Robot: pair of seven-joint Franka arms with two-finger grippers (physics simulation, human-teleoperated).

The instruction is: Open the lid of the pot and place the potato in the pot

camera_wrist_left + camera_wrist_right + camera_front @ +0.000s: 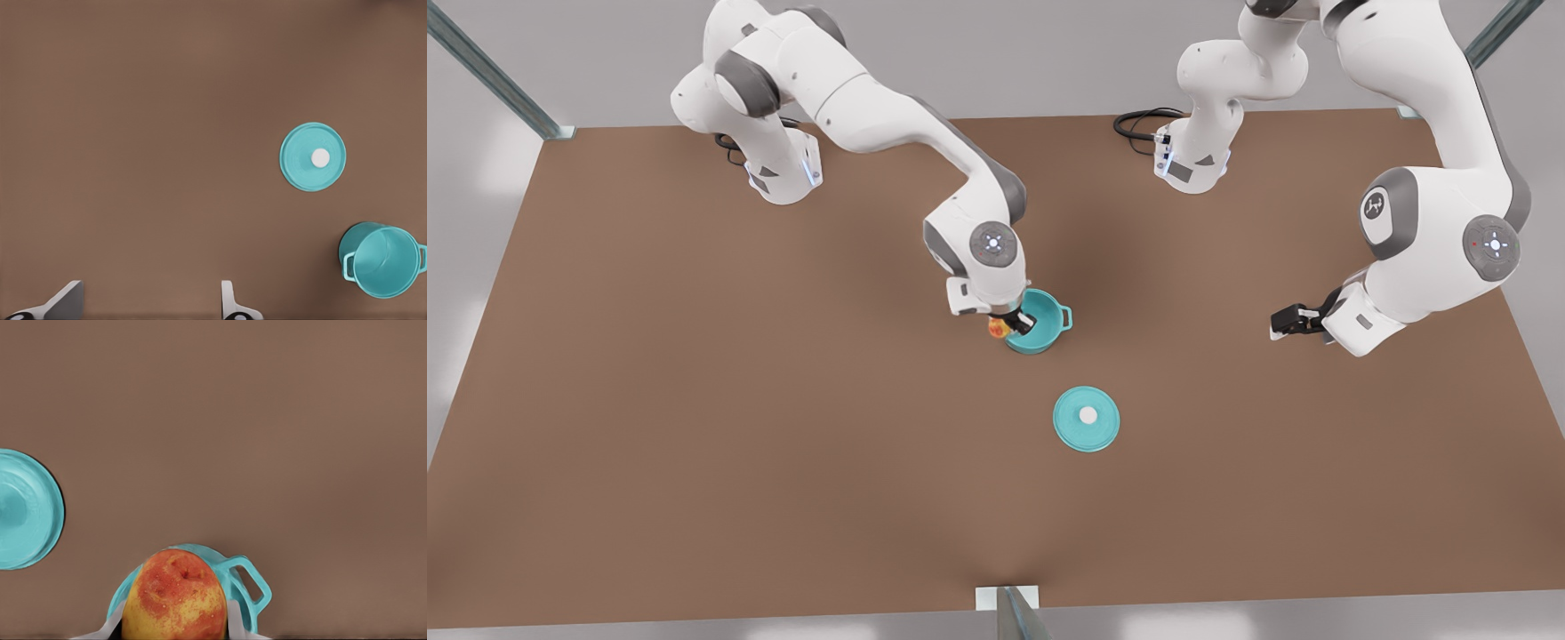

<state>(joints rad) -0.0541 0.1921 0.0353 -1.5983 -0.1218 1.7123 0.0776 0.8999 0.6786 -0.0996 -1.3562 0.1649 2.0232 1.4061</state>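
Front view: the right gripper (1007, 325), on the arm at the front view's left, has its fingers (235, 621) clamped on the small yellow-orange potato with a reddish patch (997, 328), held over the near-left rim of the round teal pot with loop handles (1040, 324). Nearer the camera, apart from the pot, the flat teal pot lid with a white knob (1086, 418) lies on the brown desk (694, 400). At the right, well apart from the pot, the left gripper (1282, 322) waits above the desk, fingers (230, 303) apart.
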